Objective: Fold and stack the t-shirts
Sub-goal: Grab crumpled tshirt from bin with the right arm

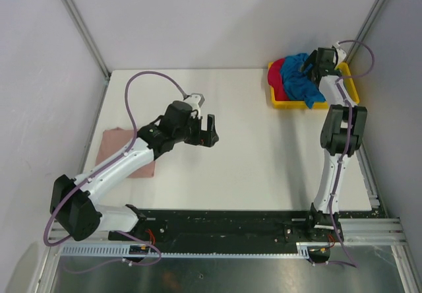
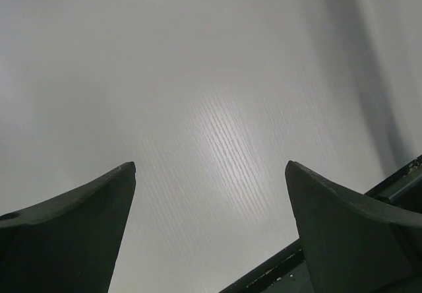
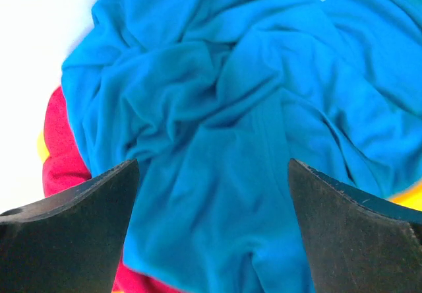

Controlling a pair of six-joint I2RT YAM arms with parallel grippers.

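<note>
the left arm is stretching over the white table [image 1: 257, 154], the left gripper [image 1: 211, 130] spread wide and empty. the right arm is reaching far forward, the right gripper [image 1: 311, 65] hanging open just above the blue shirt [image 1: 300, 83]. that shirt is lying crumpled over the red shirt [image 1: 275, 75] in the yellow tray [image 1: 349, 94]. the pink shirt [image 1: 113, 144] is lying flat under the left arm.
</note>
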